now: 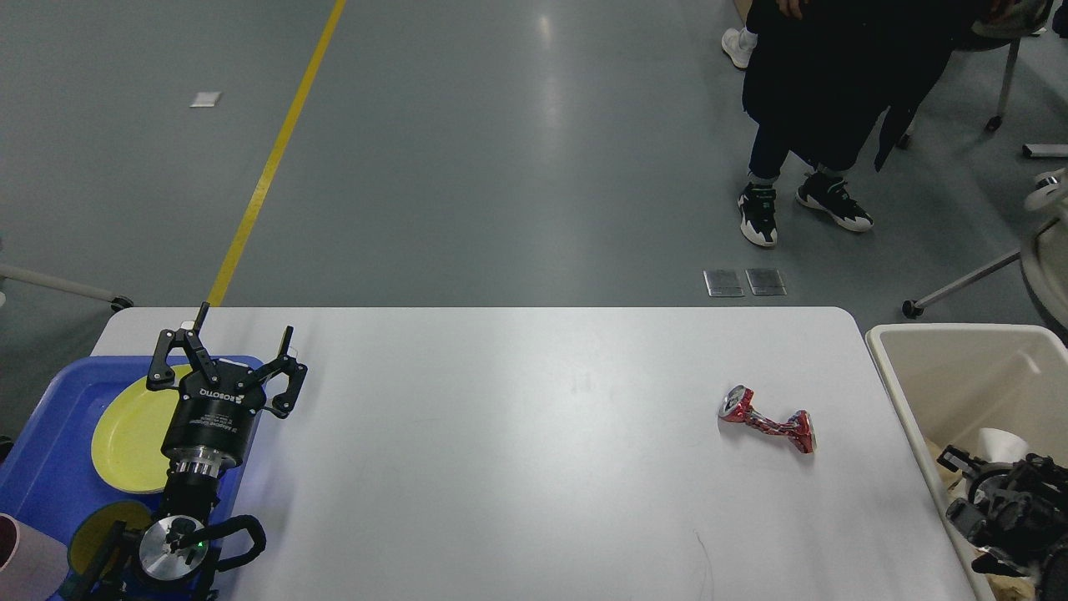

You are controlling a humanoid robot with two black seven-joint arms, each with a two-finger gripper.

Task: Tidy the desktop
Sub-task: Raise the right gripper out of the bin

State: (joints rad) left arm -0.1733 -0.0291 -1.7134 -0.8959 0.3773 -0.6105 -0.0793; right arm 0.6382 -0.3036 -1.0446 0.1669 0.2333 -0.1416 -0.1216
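Note:
The white desktop (517, 434) fills the lower middle of the head view. A crushed red can (768, 420) lies on its right part, away from both grippers. My left gripper (244, 331) is open and empty, over the right edge of the blue tray (50, 442) at the desktop's left end. A yellow plate (129, 434) lies in that tray just left of the gripper. My right gripper (972, 488) is dark and hangs over the beige bin (893, 367) at the right. Its fingers cannot be told apart.
A pink cup (21, 559) and a second yellow dish (100, 530) sit in the tray's near part. The bin holds brown paper waste (997, 442). A person (826, 108) stands on the floor beyond the far right corner, with chair legs (959, 288) nearby.

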